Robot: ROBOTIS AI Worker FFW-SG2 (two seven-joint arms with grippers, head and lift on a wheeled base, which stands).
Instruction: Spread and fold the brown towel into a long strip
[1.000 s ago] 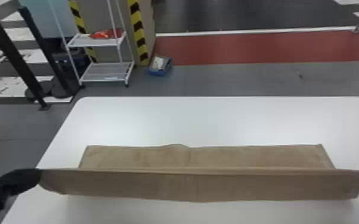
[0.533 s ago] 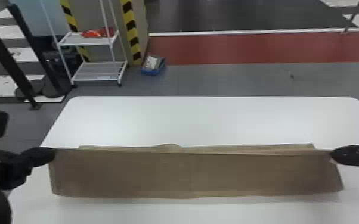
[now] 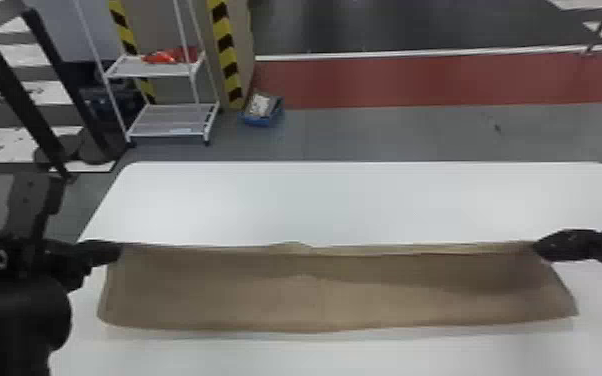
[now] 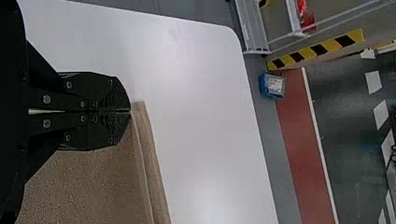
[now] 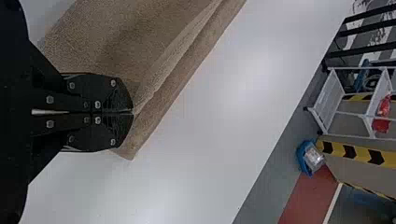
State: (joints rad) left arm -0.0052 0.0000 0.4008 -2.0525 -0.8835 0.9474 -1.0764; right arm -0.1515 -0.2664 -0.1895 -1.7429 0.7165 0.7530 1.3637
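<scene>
Head view: brown cloth towel (image 3: 315,295), lower centre, probably limp
Left black claw (image 3: 119,251) and right black claw (image 3: 537,246) clamp its upper corners, sound holds.

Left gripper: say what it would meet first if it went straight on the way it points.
The left gripper would probably meet the far layer of the brown towel first, then the white table; depth is unclear.
</scene>
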